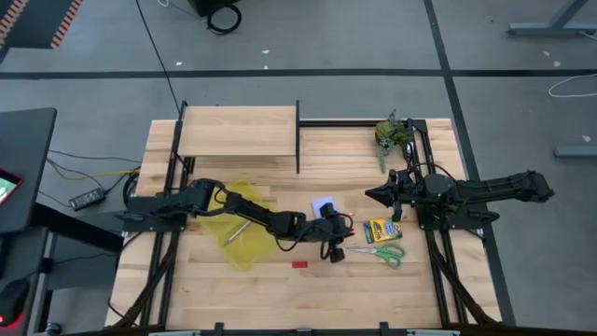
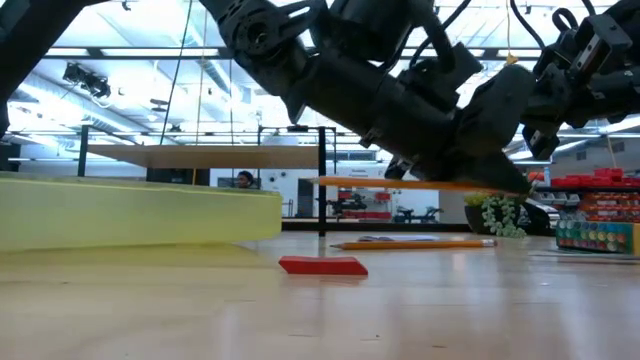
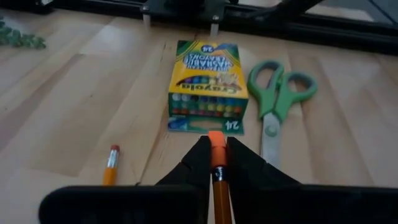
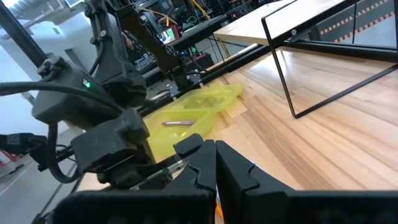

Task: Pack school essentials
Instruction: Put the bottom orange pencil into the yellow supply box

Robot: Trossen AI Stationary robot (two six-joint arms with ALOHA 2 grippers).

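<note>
Grey concrete floor [image 1: 354,37] with dark seam lines and loose cables [image 1: 154,47]. Black desk [image 1: 23,168] at the left edge. Beyond the table: bright ceiling strip lights [image 2: 120,50], shelving [image 2: 600,195] with red items, person [image 2: 245,180] far back.

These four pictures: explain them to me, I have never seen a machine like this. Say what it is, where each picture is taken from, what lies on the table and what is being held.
It is a robot with two dark jointed arms at a wooden table.

One picture looks straight down from above. One looks level across the table top. The other two come from small cameras on each arm's wrist.

On the table lie a yellow pouch, a pale note pad, a crayon box, green scissors, a small red eraser, one loose pencil and a leafy clump at the far edge.

The left hand is shut on an orange pencil, lifted above the table near the crayons. The right hand waits on its own side, closed and empty.
</note>
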